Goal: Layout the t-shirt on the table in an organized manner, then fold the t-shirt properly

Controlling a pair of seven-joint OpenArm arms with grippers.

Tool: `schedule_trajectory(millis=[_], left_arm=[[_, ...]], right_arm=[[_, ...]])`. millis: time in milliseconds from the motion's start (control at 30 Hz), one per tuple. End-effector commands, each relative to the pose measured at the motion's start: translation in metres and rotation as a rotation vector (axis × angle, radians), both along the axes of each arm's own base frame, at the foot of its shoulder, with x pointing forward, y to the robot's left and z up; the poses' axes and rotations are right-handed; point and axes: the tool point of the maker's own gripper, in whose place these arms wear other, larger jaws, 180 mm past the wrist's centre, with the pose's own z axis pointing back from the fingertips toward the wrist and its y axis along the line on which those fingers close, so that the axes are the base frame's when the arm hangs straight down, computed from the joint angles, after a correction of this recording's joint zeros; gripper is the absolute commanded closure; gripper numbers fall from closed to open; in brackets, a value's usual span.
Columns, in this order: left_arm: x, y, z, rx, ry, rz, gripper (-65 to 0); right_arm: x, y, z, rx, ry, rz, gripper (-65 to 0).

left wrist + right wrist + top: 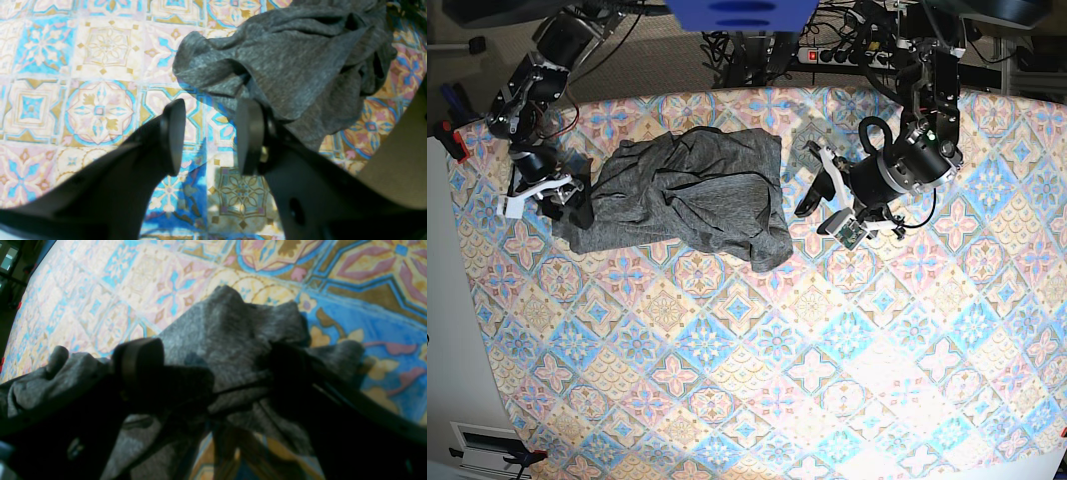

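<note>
Left wrist view, closest in: left gripper (210,136), fingers apart, nothing between them, only bare table (100,110) beneath. The t-shirt (300,66) bunches just beyond and to the right of the fingertips; whether the right fingertip touches the cloth is unclear.

Base view, left to right: right gripper (557,195) at the shirt's left edge, jaws spread wide; right wrist view shows grey cloth lying between the fingers, not yet pinched. Shirt crumpled, long axis left to right across the table's far half. Left gripper just off its right edge.

Judgement: right arm is nearer a grip; left must reach toward the fabric.
</note>
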Motion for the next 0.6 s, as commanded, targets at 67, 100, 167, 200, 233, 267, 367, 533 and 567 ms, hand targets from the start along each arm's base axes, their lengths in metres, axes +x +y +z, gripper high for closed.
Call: schedule_trajectory(millis=[67,100,167,200,233,267,367,533,567], left_arm=[[0.005,-0.003,0.013,-0.026,-0.044,-0.006,-22.8],[0.005,-0.003,0.013,-0.026,-0.044,-0.006,-22.8],[0.004,-0.003,0.013,-0.026,-0.043,-0.006,-22.8],[0.004,-0.003,0.013,-0.026,-0.043,-0.006,-22.8],[0.004,-0.003,0.013,-0.026,-0.043,-0.006,-22.8],[0.004,-0.003,0.013,-0.026,-0.043,-0.006,-22.8],[0.005,-0.003,0.013,-0.026,-0.044,-0.006,-22.8],[0.006,-0.004,0.018,-0.026,-0.059,-0.009,-22.8],[0.006,-0.004,0.018,-0.026,-0.061,-0.009,-22.8]], right_arm=[[-0.011,-0.024,0.004,-0.034,0.010,-0.048,-48.2],[-0.015,-0.033,0.005,-0.038,0.008,-0.077,-48.2],[-0.022,-0.050,0.008,-0.043,0.005,-0.135,-48.2],[-0.025,-0.056,0.008,-0.043,0.002,-0.153,-48.2],[-0.027,-0.059,0.007,-0.038,0.004,-0.167,-48.2],[-0.027,-0.060,0.008,-0.037,0.003,-0.173,-48.2],[-0.027,-0.059,0.007,-0.040,0.007,-0.166,-48.2],[-0.015,-0.030,0.002,-0.036,0.018,-0.066,-48.2],[-0.011,-0.020,0.002,-0.037,0.020,-0.032,-48.2]])
